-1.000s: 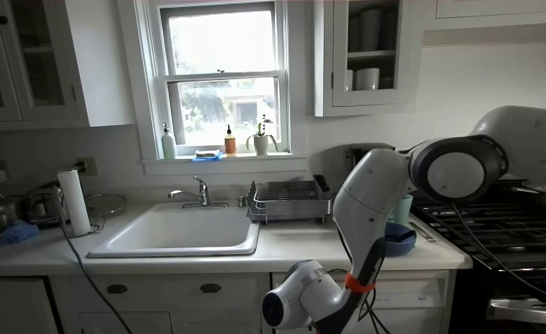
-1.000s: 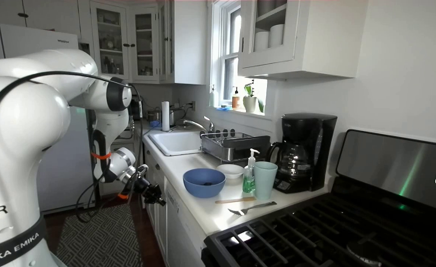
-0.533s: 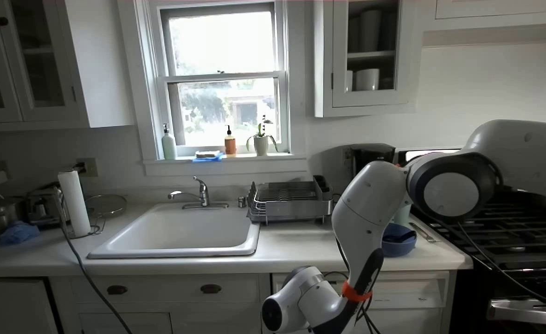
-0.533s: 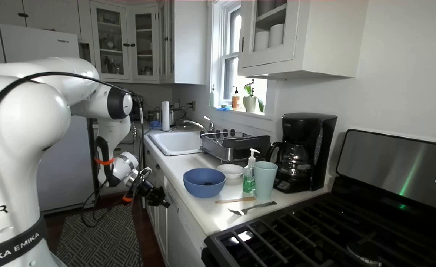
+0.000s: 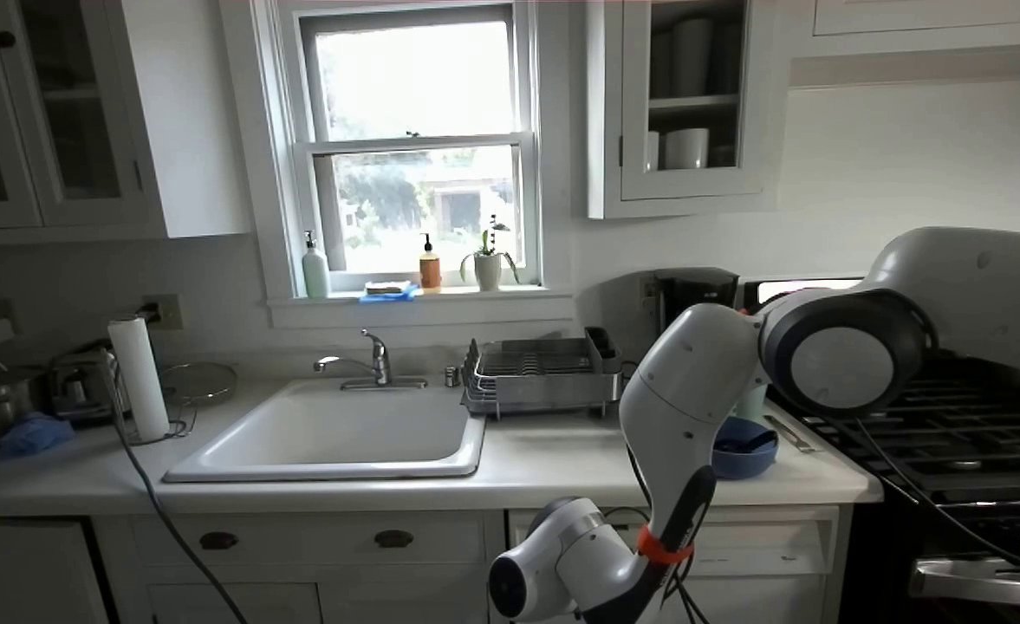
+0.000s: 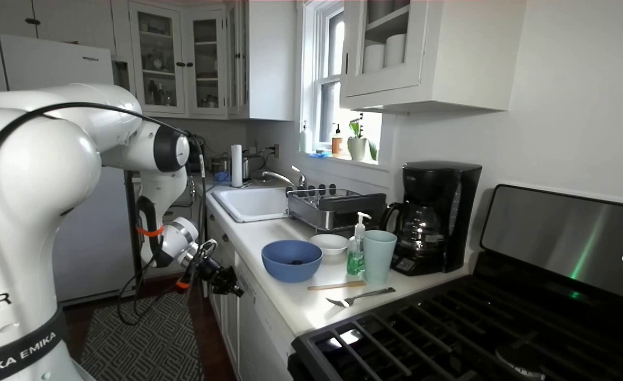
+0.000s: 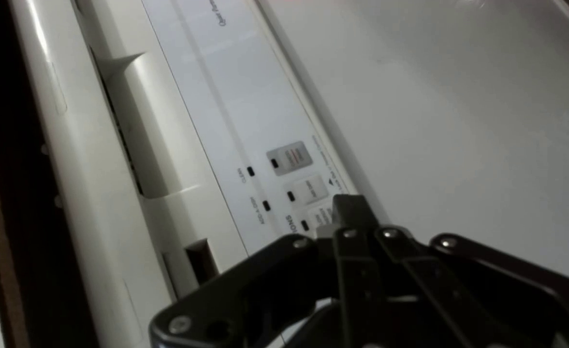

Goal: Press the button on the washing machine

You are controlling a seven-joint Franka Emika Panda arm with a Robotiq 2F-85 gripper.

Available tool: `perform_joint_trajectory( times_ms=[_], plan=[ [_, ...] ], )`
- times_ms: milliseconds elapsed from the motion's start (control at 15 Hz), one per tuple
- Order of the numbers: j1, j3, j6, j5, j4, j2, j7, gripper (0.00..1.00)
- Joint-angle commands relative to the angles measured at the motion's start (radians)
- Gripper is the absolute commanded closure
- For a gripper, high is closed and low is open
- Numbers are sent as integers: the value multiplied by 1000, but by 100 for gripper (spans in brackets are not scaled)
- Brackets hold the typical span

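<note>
The white dishwasher (image 7: 439, 121) fills much of the wrist view; its front also shows in both exterior views (image 5: 761, 555) (image 6: 269, 333). Its pale control strip (image 7: 216, 87) carries a grey button (image 7: 289, 158) and lighter buttons (image 7: 308, 190), each with a small dark light window. My gripper (image 7: 354, 212) is shut and empty. Its dark fingertips overlap the lower edge of a light button (image 7: 319, 215) in the wrist view; whether they touch it I cannot tell. In an exterior view the gripper (image 6: 234, 288) is close to the machine's front, below the counter edge.
The white counter (image 6: 269, 264) overhangs the machine and holds a blue bowl (image 6: 291, 260), a cup (image 6: 379, 256) and a fork (image 6: 361, 297). The black stove (image 6: 422, 338) stands beside the machine. Cables (image 6: 126, 296) hang from the arm.
The arm has lowered, and the gripper has moved slightly down and towards the machine's front, mostly in the first half second. Since then it has barely moved.
</note>
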Motion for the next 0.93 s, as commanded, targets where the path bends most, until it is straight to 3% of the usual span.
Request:
perform_joint_trajectory(
  times_ms=[0, 867],
  plan=[
    [0, 0, -3, -4, 21, 13, -2, 100],
    [3, -21, 5, -18, 99, 67, -50, 100]
  ],
)
